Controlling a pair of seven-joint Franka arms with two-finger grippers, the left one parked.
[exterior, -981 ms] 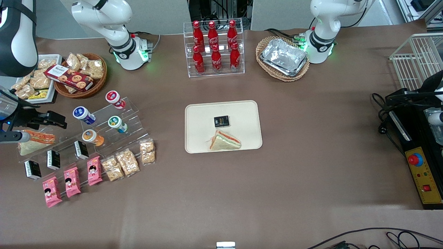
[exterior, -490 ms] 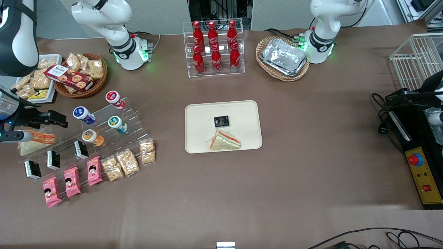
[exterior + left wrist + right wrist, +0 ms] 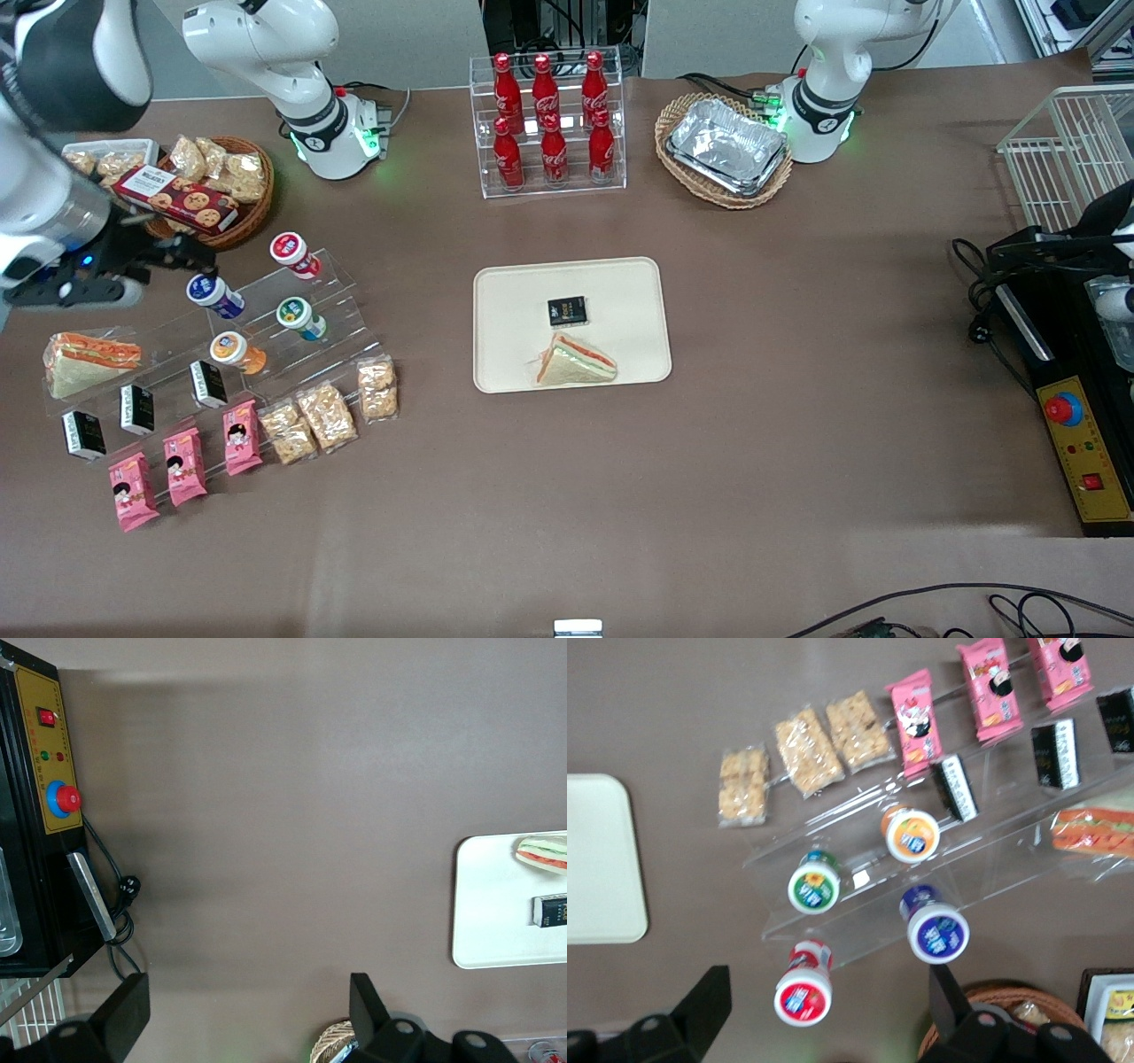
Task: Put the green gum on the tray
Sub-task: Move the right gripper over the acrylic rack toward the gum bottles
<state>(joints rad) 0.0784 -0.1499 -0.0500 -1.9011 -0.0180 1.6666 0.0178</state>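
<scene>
The green gum (image 3: 297,315) lies on a clear acrylic step stand, its white-rimmed green lid up; it also shows in the right wrist view (image 3: 813,887). The cream tray (image 3: 620,283) lies mid-table, toward the parked arm's end from the stand, and holds a sandwich (image 3: 576,361) and a small black packet (image 3: 567,310). Its corner shows in the right wrist view (image 3: 598,850). My gripper (image 3: 190,259) hovers above the stand close to the blue-lidded bottle (image 3: 211,292), apart from the green gum. In the right wrist view the gripper (image 3: 828,973) is open and empty, its fingers wide apart.
On the stand also lie a red-lidded bottle (image 3: 291,251), an orange-lidded bottle (image 3: 233,349), black packets, pink snack packs, cracker bags and a wrapped sandwich (image 3: 89,359). A wicker snack basket (image 3: 208,182) stands close by. A cola bottle rack (image 3: 549,120) and a foil-tray basket (image 3: 725,149) stand farther away.
My gripper has moved from over the wrapped sandwich and away from the front camera, toward the blue-lidded bottle. Nothing else has moved.
</scene>
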